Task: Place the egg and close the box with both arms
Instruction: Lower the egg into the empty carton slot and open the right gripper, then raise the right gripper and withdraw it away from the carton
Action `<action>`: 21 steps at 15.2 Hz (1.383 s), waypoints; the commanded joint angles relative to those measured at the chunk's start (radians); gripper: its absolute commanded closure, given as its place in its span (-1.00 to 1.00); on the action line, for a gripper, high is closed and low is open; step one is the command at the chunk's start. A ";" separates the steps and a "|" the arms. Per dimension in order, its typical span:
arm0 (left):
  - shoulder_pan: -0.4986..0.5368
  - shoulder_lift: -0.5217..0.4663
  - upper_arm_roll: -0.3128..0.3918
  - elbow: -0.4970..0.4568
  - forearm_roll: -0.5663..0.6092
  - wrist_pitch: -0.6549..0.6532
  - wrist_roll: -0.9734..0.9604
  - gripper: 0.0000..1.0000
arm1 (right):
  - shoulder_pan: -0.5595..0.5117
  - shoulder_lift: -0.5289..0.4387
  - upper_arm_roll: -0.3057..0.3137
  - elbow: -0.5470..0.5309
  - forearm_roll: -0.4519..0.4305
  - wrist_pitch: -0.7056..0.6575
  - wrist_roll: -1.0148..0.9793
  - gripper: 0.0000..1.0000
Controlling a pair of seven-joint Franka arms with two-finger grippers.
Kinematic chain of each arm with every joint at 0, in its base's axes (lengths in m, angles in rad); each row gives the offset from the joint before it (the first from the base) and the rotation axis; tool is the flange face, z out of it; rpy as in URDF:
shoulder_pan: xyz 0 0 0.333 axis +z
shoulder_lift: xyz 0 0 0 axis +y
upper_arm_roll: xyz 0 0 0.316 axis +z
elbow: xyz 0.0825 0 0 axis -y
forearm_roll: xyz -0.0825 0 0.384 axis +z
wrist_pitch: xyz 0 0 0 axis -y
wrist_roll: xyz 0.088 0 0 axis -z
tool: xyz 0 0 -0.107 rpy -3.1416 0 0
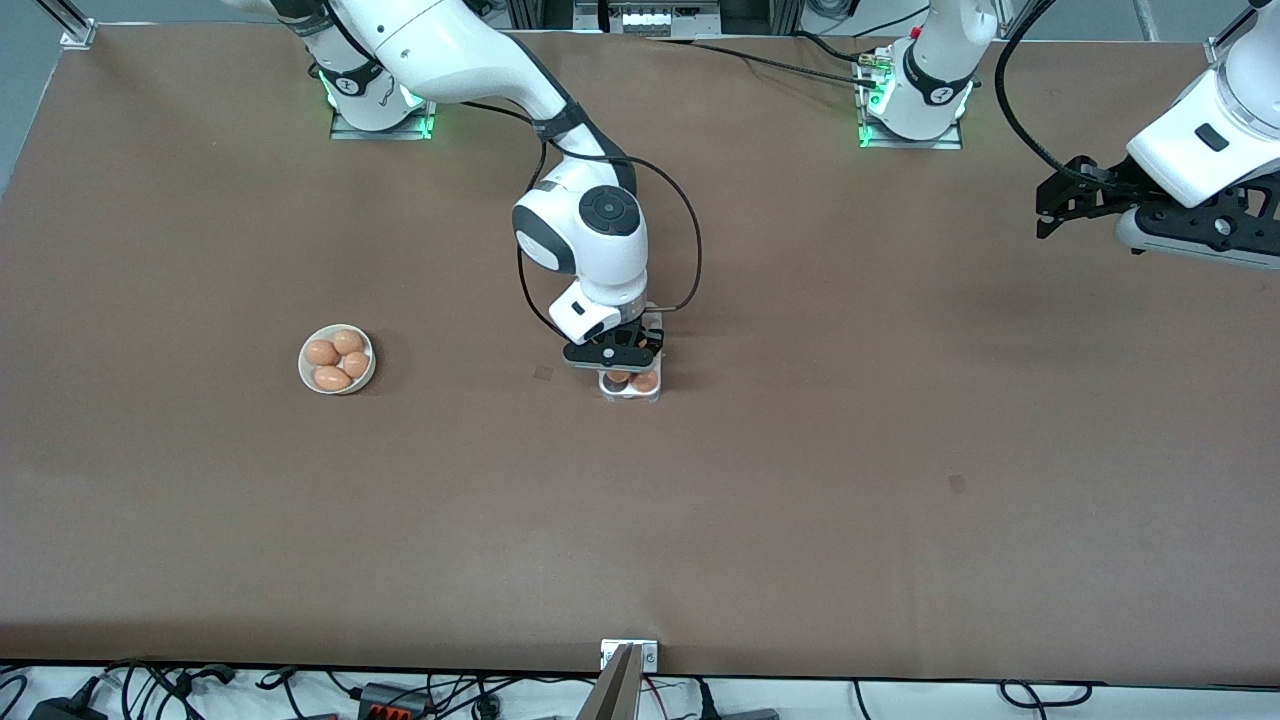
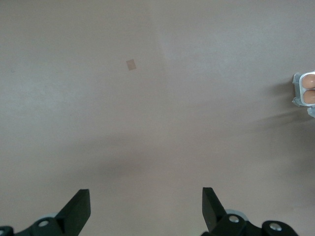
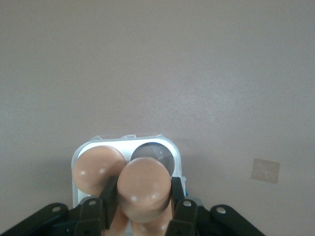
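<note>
My right gripper [image 1: 617, 357] is shut on an orange-brown egg [image 3: 144, 189] and holds it just over the box [image 1: 630, 392], a small white carton in the middle of the table. In the right wrist view the box [image 3: 98, 143] shows one egg in a cup [image 3: 96, 168] and one empty cup [image 3: 156, 152] right beside the held egg. Two more eggs sit in the cups under the fingers. The clear lid is mostly hidden by the gripper. My left gripper [image 1: 1047, 208] is open and empty, and waits in the air over the left arm's end of the table.
A round white bowl [image 1: 305, 372] with several eggs stands toward the right arm's end of the table. The left wrist view shows bare brown table, my left gripper [image 2: 146, 206] and the box [image 2: 297, 89] at its edge. A metal bracket [image 1: 629, 655] sits at the near edge.
</note>
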 commanded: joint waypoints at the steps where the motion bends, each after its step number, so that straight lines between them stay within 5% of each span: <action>1: -0.001 0.017 -0.002 0.035 0.014 -0.020 0.008 -1.00 | 0.012 0.025 -0.008 0.019 -0.029 0.027 0.041 0.19; 3: -0.001 0.017 -0.002 0.035 0.014 -0.022 0.008 -1.00 | 0.012 0.028 -0.008 0.019 -0.030 0.027 0.064 -0.25; 4: -0.001 0.017 0.000 0.035 0.014 -0.022 0.006 -1.00 | 0.012 0.028 -0.008 0.019 -0.029 0.027 0.065 -0.67; 5: -0.001 0.017 -0.002 0.035 0.014 -0.020 0.006 -1.00 | 0.010 0.026 -0.008 0.019 -0.029 0.027 0.064 -0.71; 6: -0.001 0.017 0.000 0.035 0.016 -0.020 0.006 -1.00 | 0.012 0.028 -0.008 0.019 -0.029 0.027 0.065 -0.97; 11: -0.001 0.017 0.000 0.032 0.019 -0.023 0.006 -1.00 | -0.004 0.005 -0.011 0.022 -0.029 0.021 0.039 -1.00; 21: -0.003 0.038 -0.005 0.032 0.010 -0.071 0.010 -1.00 | -0.158 -0.203 -0.017 0.020 -0.015 -0.197 -0.126 -1.00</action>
